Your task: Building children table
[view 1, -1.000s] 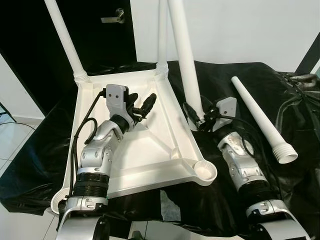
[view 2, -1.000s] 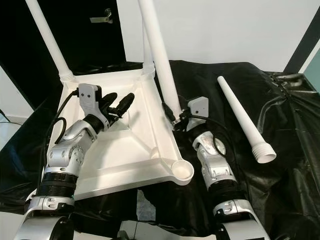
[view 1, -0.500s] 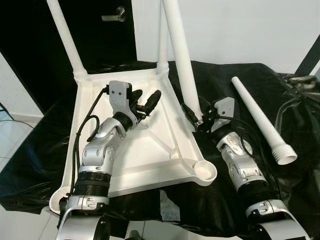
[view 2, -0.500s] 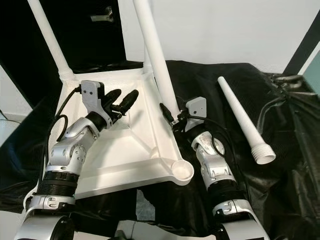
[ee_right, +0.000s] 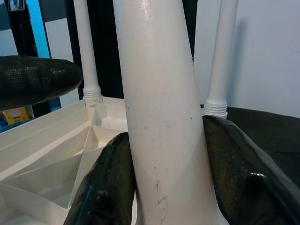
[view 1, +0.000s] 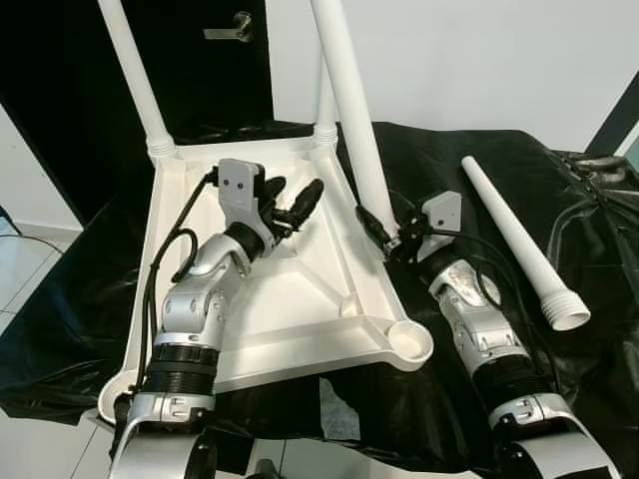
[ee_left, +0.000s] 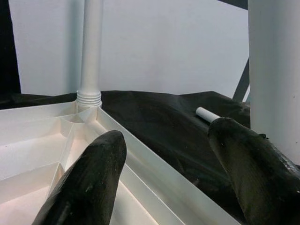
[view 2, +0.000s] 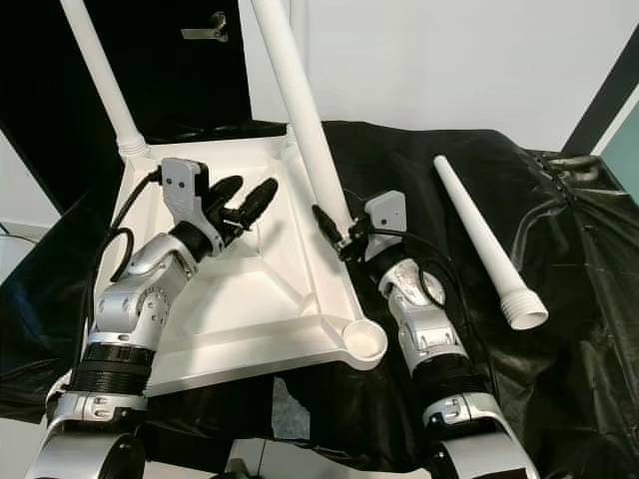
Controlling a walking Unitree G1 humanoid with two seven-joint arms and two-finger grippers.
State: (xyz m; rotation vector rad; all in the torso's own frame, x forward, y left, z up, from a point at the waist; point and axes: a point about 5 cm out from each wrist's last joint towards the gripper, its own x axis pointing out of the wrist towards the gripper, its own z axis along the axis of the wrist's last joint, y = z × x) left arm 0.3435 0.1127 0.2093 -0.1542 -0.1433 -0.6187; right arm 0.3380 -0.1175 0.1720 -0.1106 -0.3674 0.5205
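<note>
White tabletop (view 1: 290, 299) lies inverted on black sheet (view 1: 469, 180) — sockets up. Right gripper (view 1: 384, 235) clamps leg (view 1: 349, 110) near its base, aiming for empty socket (view 1: 407, 342); left gripper (view 1: 290, 205) hovers spread — empty.

We see a plain white tabletop (view 1: 290, 309), upside down, with two white legs (view 1: 135, 80) standing in its far corners. A third white leg (view 1: 349, 120) and a fourth white leg (view 1: 514, 239) match it, all unpatterned. The cloth (view 1: 449, 180) beneath is glossy black. Our arms are silver with black finger pairs: the left gripper (view 1: 290, 205) and the right gripper (view 1: 384, 235). The wall (view 1: 479, 60) is white, the door (view 1: 200, 60) black.
</note>
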